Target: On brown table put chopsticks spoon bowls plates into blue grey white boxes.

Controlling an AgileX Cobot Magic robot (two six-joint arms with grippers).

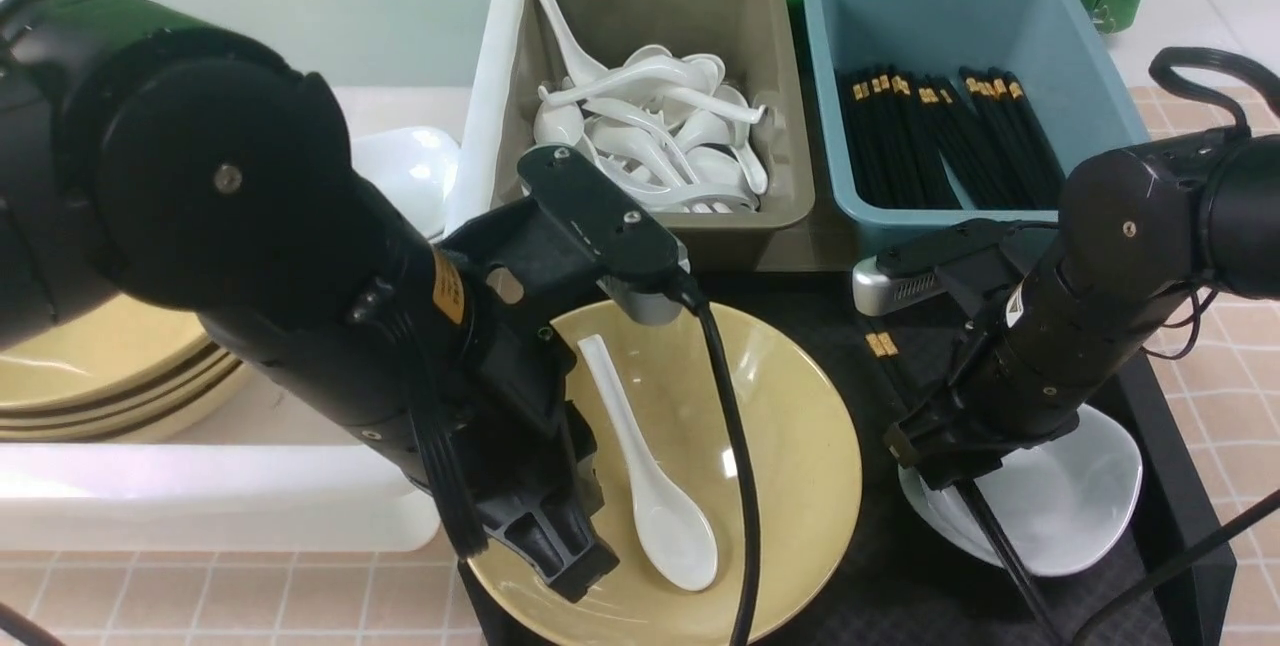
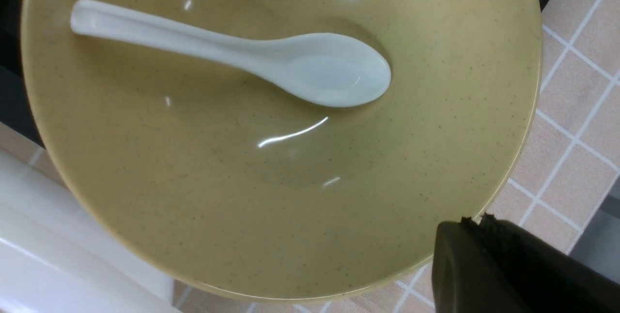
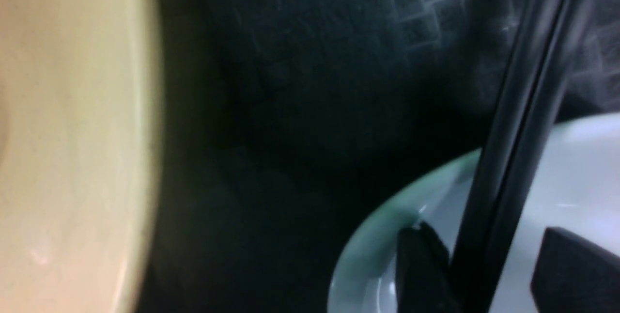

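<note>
The right end effector [image 1: 938, 464] straddles the chopsticks [image 3: 508, 133], jaws apart, over the white bowl [image 1: 1085, 501] at near right. The left end effector [image 1: 555, 551] pinches the near rim of the yellow bowl [image 1: 790, 446]. The sticks look thin, stiff, slick and light: take both together near mid-length, or they may scissor.

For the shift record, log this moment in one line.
left gripper: shut at yellow bowl rim | right gripper: open around chopsticks over white bowl | spoon: in yellow bowl
</note>
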